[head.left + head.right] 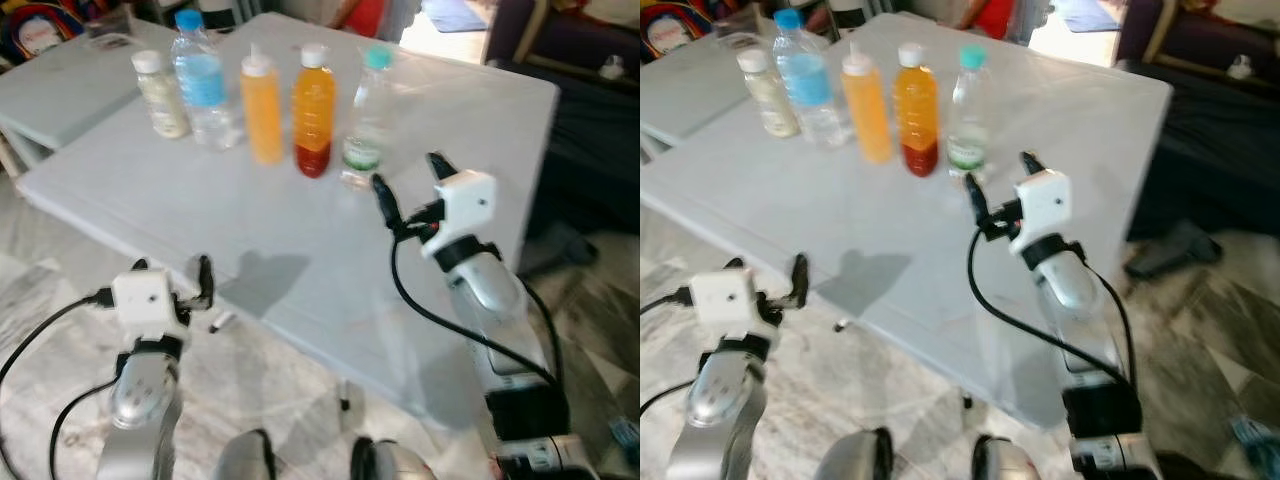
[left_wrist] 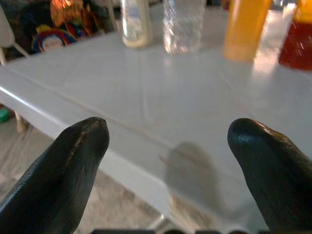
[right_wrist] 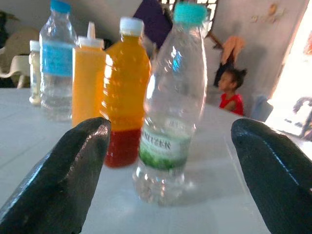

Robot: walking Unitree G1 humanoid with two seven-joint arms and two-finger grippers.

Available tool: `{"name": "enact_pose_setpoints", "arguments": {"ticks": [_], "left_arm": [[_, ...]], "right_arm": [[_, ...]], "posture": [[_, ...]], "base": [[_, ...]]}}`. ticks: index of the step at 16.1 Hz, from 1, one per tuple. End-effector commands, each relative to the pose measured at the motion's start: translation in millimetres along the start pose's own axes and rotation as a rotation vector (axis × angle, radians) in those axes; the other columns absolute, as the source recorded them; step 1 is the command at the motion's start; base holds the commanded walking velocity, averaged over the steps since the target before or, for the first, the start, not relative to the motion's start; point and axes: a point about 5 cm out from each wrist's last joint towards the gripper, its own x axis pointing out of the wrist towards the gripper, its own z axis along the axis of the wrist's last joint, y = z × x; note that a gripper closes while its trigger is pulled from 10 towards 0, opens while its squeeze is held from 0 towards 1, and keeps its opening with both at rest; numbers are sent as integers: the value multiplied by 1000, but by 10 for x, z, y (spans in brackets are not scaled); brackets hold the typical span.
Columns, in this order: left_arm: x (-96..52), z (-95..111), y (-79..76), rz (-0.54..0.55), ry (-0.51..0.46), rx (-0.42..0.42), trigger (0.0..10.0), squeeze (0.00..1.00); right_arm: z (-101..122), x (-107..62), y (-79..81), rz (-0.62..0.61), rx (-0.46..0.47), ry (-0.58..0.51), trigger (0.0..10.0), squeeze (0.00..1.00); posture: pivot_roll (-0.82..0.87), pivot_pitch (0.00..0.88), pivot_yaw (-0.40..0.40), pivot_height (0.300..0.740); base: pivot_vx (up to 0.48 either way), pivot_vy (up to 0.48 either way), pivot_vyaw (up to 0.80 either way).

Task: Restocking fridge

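While the right gripper (image 1: 408, 183) is lining up with fingers spread, the clear green-capped bottle (image 3: 170, 112) is standing just ahead between them, untouched. Next it likely needs to advance and close. The left gripper (image 1: 170, 270) is hovering open at the table (image 1: 300, 250) edge.

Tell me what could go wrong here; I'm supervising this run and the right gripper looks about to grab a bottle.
1. The clear green-capped bottle looks nearly empty, so probably light; an off-centre close by the open right gripper could tip it.
2. The orange juice bottle stands close beside it, so a finger might knock it into the row.
3. The left gripper, open by the table edge, may bump it.
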Motion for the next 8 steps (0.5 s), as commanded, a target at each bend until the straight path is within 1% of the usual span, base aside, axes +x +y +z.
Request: {"name": "enact_pose_setpoints", "arguments": {"ticks": [1,2,3,4,7,8], "left_arm": [[27,2,24,-7,-2,9,10000,0],[57,20,4,-16,-8,6,10000,0],[85,51,-21,-32,-24,1,10000,0],[97,66,-29,-37,-28,-3,10000,0],[46,39,-57,-37,-18,-20,10000,0],[-11,31,-73,-36,-15,-29,10000,0]], "right_arm": [[33,11,115,15,12,-3,10000,0],[21,3,129,7,20,10,10000,0],[22,-4,152,4,36,13,10000,0],[27,-6,164,0,34,15,10000,0],[20,-42,142,-22,20,19,10000,0],[-2,-98,106,-42,12,35,10000,0]], "posture": [[-3,114,23,740],[-4,112,25,740],[-5,110,27,740],[-10,122,32,740],[-10,124,36,740],[-12,125,40,740]], "base": [[0,442,0],[0,439,0],[0,431,-800],[0,428,-800],[0,426,-800],[0,424,-538]]}}
